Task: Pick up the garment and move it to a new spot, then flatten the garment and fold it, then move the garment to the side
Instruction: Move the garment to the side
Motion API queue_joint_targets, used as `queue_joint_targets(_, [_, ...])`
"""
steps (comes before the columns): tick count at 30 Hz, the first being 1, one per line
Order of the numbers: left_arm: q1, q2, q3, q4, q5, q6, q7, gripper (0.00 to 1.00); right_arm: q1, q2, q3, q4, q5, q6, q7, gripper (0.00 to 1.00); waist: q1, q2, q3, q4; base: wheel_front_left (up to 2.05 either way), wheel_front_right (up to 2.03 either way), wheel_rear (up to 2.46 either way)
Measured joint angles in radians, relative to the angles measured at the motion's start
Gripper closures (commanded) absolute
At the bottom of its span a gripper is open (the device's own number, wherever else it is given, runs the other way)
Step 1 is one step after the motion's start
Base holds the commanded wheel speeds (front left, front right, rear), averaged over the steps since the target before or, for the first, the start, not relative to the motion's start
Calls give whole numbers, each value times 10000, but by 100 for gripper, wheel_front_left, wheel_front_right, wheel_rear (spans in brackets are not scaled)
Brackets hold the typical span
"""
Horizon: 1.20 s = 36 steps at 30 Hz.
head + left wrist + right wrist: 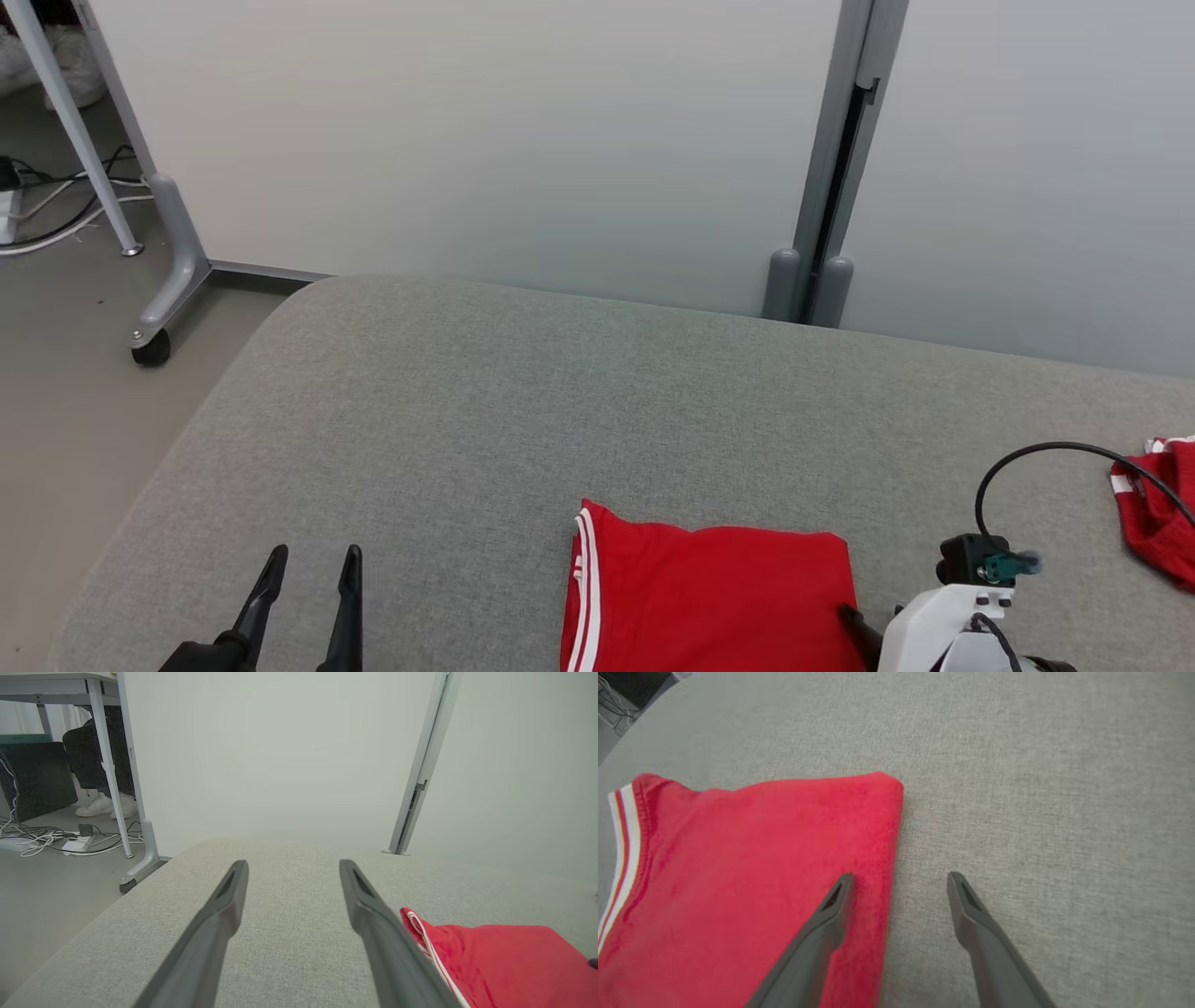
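Note:
The garment [709, 597] lies folded into a red rectangle on the grey padded table [560, 392], near its front edge, with red-white striped trim along its left side. My left gripper [313, 560] stands open over bare table left of it; the left wrist view has the garment [504, 961] just right of the open gripper [293, 865]. My right gripper [900, 877] is open astride the garment's [752, 882] right edge, one finger over the cloth, the other over the table. Nothing is held. The right arm's pale wrist [943, 625] sits at the garment's right.
A small red-and-white cloth bundle [1158, 523] lies at the table's right edge. A pale partition with a grey post [831, 187] stands behind the table. To the left are a castered leg [173, 271], floor cables [46, 840], and a person's feet [107, 805] under a desk.

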Motion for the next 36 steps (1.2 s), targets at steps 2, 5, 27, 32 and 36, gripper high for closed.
queue_joint_targets(2, [7,15,0,17,0,0,0,0,-120,46,-299,412,-148,2,399,0,0,0,-29,112,0,0,0])
queue_joint_targets(5, [7,10,-42,17,0,-2,0,0,-191,222,-493,665,-75,2,991,0,0,0,-35,234,0,0,0])
queue_joint_targets(27, [-137,2,-301,-144,-4,12,0,0,-272,280,-232,-44,577,2,608,100,0,0,161,-123,0,0,0])
queue_joint_targets(32, [-360,-182,-512,-328,67,-82,-2,0,-735,-94,-42,-337,403,4,445,100,0,0,275,-953,0,0,0])
queue_joint_targets(36, [-581,-328,-704,-382,203,-138,0,0,-1272,-343,222,-633,299,4,433,100,0,0,425,-1724,0,0,0])
